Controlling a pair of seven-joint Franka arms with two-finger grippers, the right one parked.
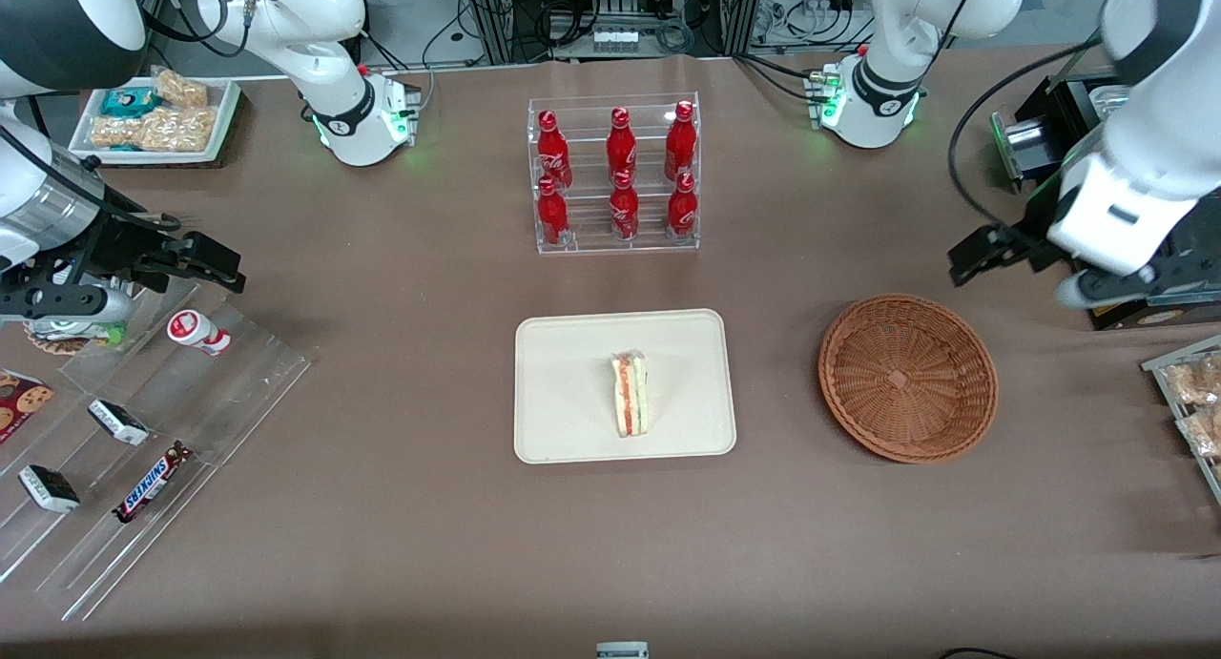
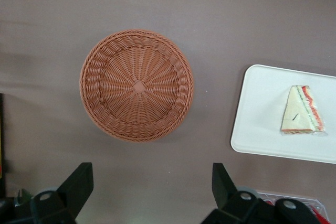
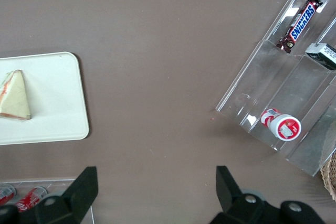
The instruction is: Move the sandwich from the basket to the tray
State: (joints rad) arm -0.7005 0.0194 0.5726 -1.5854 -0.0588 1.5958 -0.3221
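Finding the sandwich (image 1: 631, 393) lying on its side on the tray (image 1: 563, 354), a little toward the working arm's end from the tray's middle, cut edge with the red-orange and green layers showing. Reading the basket (image 1: 907, 377) as empty, sitting on the table well apart from the tray, toward the working arm's end. Judging the placing itself as done, with only the clearing away left.

Noting the left gripper (image 1: 968, 257) hanging above the table near the basket, a little farther from the front camera than its rim, fingers (image 2: 79, 182) spread wide and holding nothing.

Doing this last part well, most likely: keeping the gripper high, keeping the fingers apart, and moving away from the tray rather than over it, so as to leave the sandwich undisturbed. Watching also for the basket's raised woven rim, light enough to slide if clipped. Avoiding the acrylic rack of red bottles (image 1: 615, 175), standing farther from the front camera than the tray.
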